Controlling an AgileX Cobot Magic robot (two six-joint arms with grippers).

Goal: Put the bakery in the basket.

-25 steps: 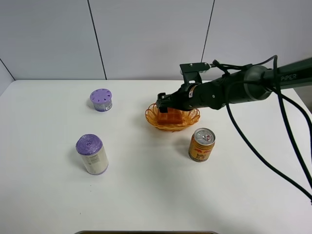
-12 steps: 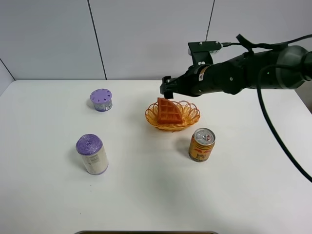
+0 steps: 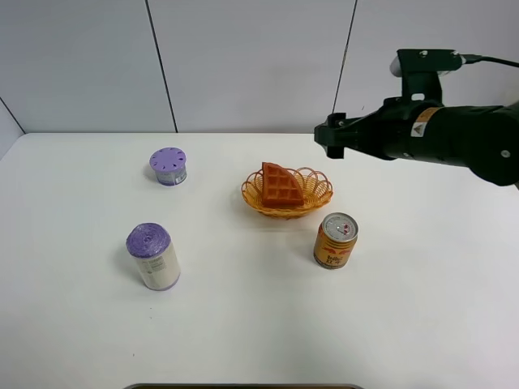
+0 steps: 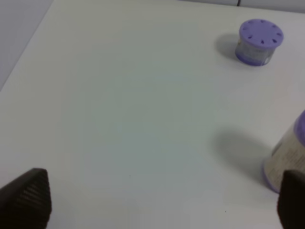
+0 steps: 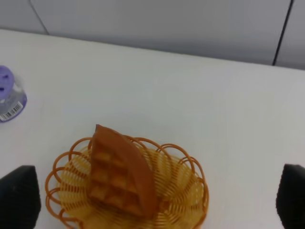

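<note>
One waffle wedge, the bakery (image 3: 280, 186), lies inside the basket (image 3: 319, 197) toward the far edge of your counter (image 3: 243, 324), propped on edge against the woven floor, nothing touching it. Your right tool (image 3: 331, 138) hangs above the counter beyond the basket toward the far right corner, well apart from it; its wrist view shows both fingertips (image 5: 18, 196) spread wide with nothing between them. Your left tool (image 4: 157, 200) shows its tips equally spread and empty, over the near left part of the counter by the purple-capped bottle (image 3: 152, 256). I judge the placing step done and the retreat in hand. Next, you only need to park the right arm clear, keeping it away from the red-and-gold can (image 3: 336, 240) just on the near side of the basket.
</note>
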